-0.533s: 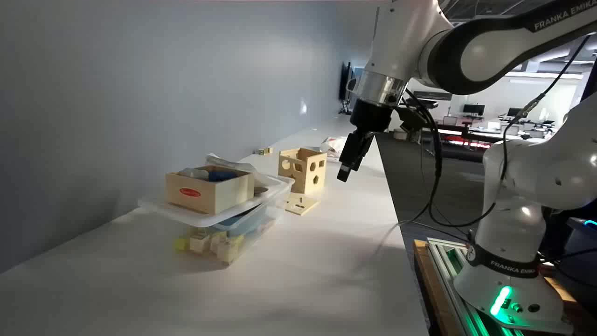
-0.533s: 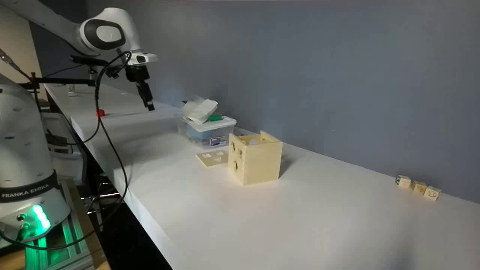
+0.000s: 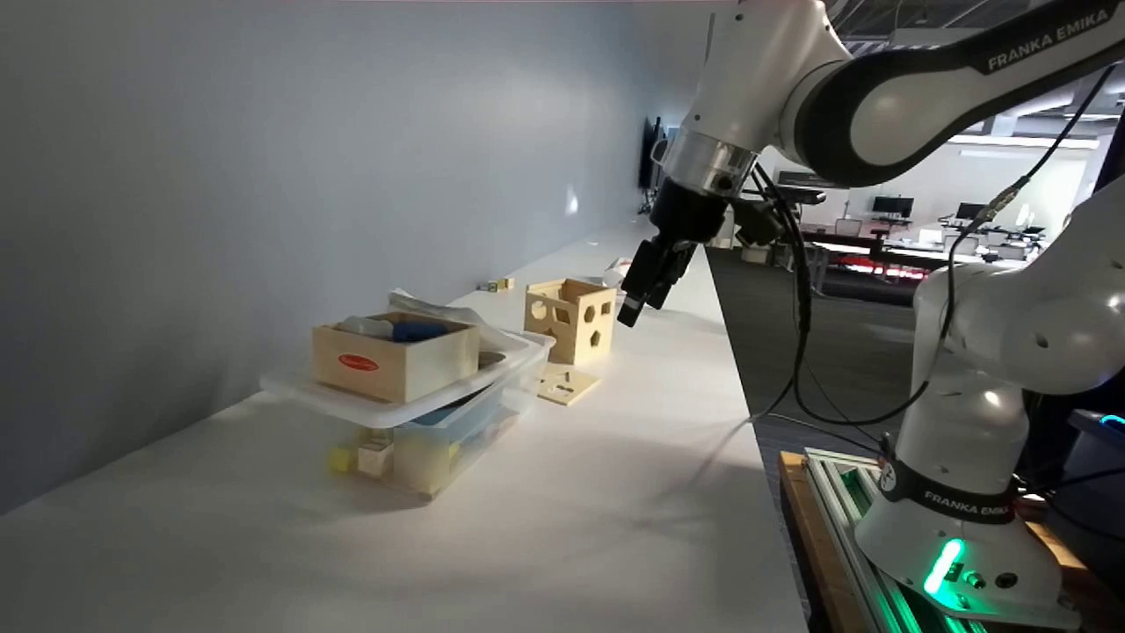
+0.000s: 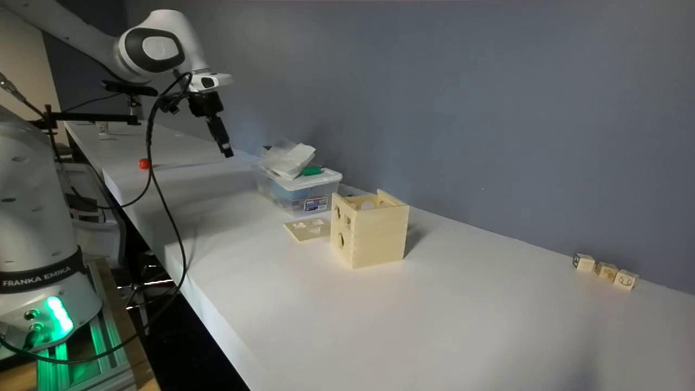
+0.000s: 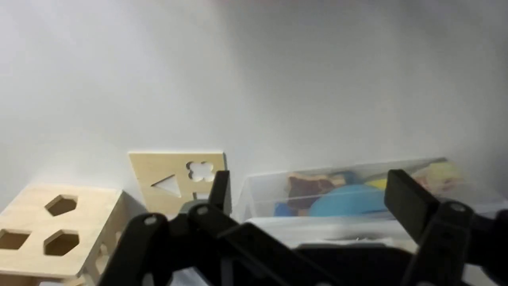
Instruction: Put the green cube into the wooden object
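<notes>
An apparent green cube (image 4: 311,170) is being borne by a white plastic lid (image 4: 329,177), nothing by the spread-fingered black gripper (image 5: 309,184); grasping and insertion into the holed pale-wood box (image 4: 380,236) are being awaited.

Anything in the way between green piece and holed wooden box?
Nothing visible stands between the green piece and the open top of the holed wooden box. White paper lies beside the piece; the loose panel lies flat on the table.
</notes>
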Tool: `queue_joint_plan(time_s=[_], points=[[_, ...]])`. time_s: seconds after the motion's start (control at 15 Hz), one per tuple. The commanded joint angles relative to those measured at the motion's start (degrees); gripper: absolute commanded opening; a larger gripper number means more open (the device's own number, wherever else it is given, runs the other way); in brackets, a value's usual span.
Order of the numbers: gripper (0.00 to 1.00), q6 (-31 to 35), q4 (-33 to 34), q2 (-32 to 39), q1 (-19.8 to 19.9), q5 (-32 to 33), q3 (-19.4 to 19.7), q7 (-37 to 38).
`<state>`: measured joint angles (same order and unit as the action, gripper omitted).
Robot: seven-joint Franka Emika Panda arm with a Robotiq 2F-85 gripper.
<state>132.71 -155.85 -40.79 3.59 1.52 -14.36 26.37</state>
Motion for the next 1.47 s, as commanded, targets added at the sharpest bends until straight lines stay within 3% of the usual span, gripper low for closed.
queue_joint_plan(time_s=[0.0, 0.2, 0.47, 0.67, 0.73, 0.93, 1.2, 1.4], points=[[1.00, 5.86, 2.68, 4.78, 7.35, 6.52, -1.52, 4.34], [1.00, 6.78, 9.44, 13.38, 13.46, 9.27, -2.37, 9.66], [1.00, 2.67, 21.34, 23.85, 14.36, 9.51, -2.17, 18.68], [1.00, 0.13, 29.43, 31.16, 10.75, 7.76, 0.71, 24.04], [1.00, 2.79, 22.91, 25.67, 9.32, 9.22, 2.61, 21.44], [1.00, 1.56, 27.88, 30.58, 7.60, 8.81, 3.97, 23.36], [1.00, 2.06, 29.19, 32.09, 6.70, 7.34, 4.83, 22.38], [1.00, 3.46, 33.01, 37.17, 5.03, 13.10, 6.38, 22.81]])
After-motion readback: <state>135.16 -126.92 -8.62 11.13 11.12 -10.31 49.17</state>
